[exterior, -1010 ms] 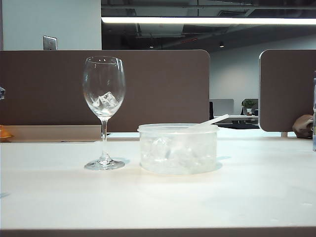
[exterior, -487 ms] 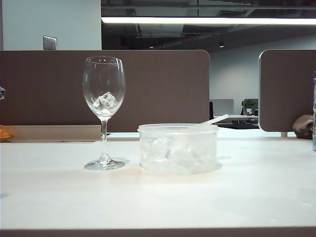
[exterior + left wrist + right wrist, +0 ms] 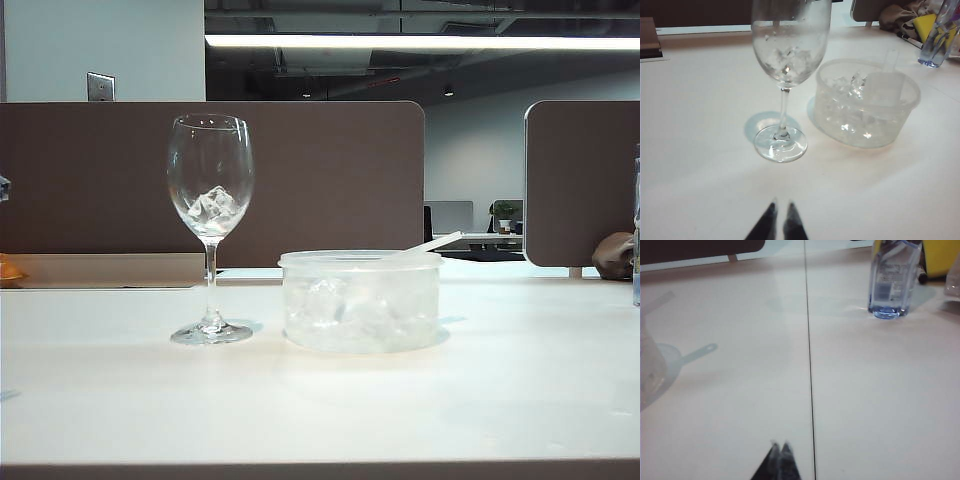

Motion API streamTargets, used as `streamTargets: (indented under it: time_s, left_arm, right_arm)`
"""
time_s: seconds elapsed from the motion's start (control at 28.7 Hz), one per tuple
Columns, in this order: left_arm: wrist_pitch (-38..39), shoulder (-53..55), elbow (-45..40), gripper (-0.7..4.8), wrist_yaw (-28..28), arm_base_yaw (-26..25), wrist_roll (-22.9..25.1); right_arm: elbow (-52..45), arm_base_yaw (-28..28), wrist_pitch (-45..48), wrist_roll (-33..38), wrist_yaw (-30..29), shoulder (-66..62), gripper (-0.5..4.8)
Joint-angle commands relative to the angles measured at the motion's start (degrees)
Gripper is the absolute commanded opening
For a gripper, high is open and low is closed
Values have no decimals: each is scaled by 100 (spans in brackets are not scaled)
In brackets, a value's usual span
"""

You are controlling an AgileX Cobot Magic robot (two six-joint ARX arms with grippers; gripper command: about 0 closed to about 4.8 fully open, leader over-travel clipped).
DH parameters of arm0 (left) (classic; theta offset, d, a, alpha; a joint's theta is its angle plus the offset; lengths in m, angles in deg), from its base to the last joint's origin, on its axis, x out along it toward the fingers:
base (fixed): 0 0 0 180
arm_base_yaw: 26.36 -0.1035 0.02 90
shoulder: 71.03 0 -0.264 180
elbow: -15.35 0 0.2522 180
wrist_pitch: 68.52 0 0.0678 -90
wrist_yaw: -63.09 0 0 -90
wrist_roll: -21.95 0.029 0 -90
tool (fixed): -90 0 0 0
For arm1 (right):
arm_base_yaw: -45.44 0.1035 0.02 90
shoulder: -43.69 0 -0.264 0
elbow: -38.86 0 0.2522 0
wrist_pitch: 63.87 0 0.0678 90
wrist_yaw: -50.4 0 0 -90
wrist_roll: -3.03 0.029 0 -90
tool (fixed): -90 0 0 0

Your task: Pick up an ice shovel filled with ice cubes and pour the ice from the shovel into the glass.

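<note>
The glass (image 3: 210, 180) stands upright on the white table, left of the middle, with a few ice cubes (image 3: 213, 205) in its bowl. Just right of it sits a round translucent tub (image 3: 360, 300) holding more ice cubes (image 3: 845, 85). The ice shovel (image 3: 883, 87) lies in the tub, its thin handle (image 3: 430, 244) sticking out over the rim to the right. My left gripper (image 3: 781, 205) hovers over bare table in front of the glass (image 3: 782, 75), shut and holding nothing. My right gripper (image 3: 780, 446) is shut and empty, off to the right of the tub's edge (image 3: 650, 370). Neither gripper shows in the exterior view.
A clear water bottle (image 3: 890, 280) stands on the table at the far right, with yellow and dark items (image 3: 925, 25) behind it. A dark seam (image 3: 810, 365) runs across the tabletop. Brown partition panels (image 3: 320, 180) close the back edge.
</note>
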Motion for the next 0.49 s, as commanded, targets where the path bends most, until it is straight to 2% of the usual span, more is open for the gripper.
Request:
streamTargets:
  time_s: [0.03, 0.49]
  left_arm:
    - [-70, 7, 11, 30, 17, -4, 4]
    - [-70, 7, 11, 30, 17, -4, 4]
  right_arm:
    - [-42, -2, 48, 9, -48, 105, -2]
    - [-39, 0, 46, 9, -85, 450, -1]
